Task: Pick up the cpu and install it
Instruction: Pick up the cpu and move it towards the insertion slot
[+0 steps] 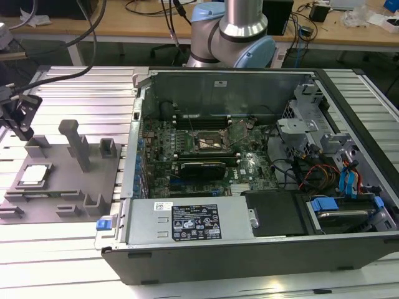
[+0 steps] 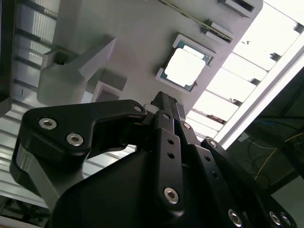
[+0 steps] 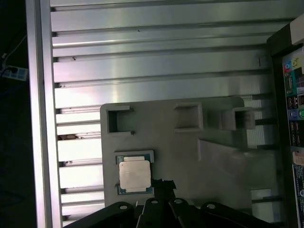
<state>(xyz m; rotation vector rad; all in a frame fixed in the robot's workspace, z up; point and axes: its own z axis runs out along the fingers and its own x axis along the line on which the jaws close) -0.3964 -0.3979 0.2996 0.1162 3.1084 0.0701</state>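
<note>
The gripper (image 2: 164,99) hangs above the grey fixture plate (image 1: 68,187), just off the plate's edge on the exterior view's left. It is clear of the plate's upright blocks and touches nothing. In both wrist views its fingertips look pressed together with nothing between them, so it seems closed and empty.

The cpu (image 3: 135,174) lies flat in its shallow square recess near that same edge of the plate, silvery top up, with a thin blue-green rim showing round it. The gripper's tip sits just beside the chip in the wrist views, not over its middle and not in contact.

The step in hand looks like the approach for the pick, and the task is barely begun. The open computer case (image 1: 249,249) stands well apart along the slatted table (image 1: 75,93), its motherboard socket (image 1: 209,142) unfilled.

To do this well, the gripper wants centring over the chip and squaring to its sides. The jaws must open wider than the chip — yet stay inside the recess walls — before any descent. A tilted or off-centre grip would likely skew the chip in its seat.
</note>
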